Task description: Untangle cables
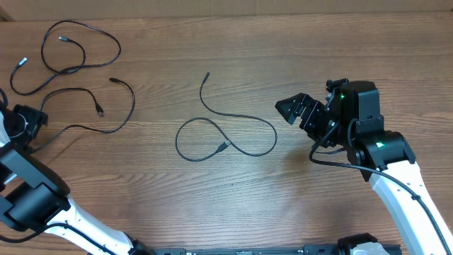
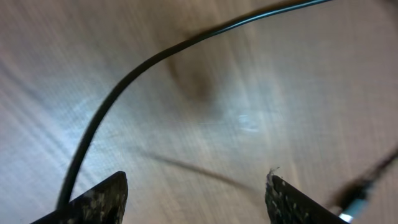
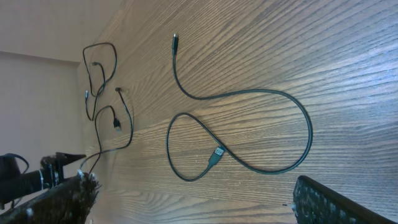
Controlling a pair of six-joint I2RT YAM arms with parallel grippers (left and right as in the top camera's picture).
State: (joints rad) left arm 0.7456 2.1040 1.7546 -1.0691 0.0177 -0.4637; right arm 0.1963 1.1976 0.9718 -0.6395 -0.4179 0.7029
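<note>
The left wrist view was smeared throughout, and the counter (image 2: 261, 93) grain read only as soft streaks. A cable (image 2: 124, 81) crossed it, leaving by the top edge and slipping behind the left claw's (image 2: 196, 190) fingertip (image 2: 102, 199) at the bottom, where both tips were cropped. A silvery plug (image 2: 356, 204) in the lower right corner was blurred and half cut off. From the right wrist, the right claw (image 3: 193, 190) showed only two finger ends (image 3: 326, 202) at the bottom edge. The far cables (image 3: 102, 74) lay tiny there, with plug types impossible to tell. Overhead, the left arm (image 1: 21, 184) ran off the left edge.
</note>
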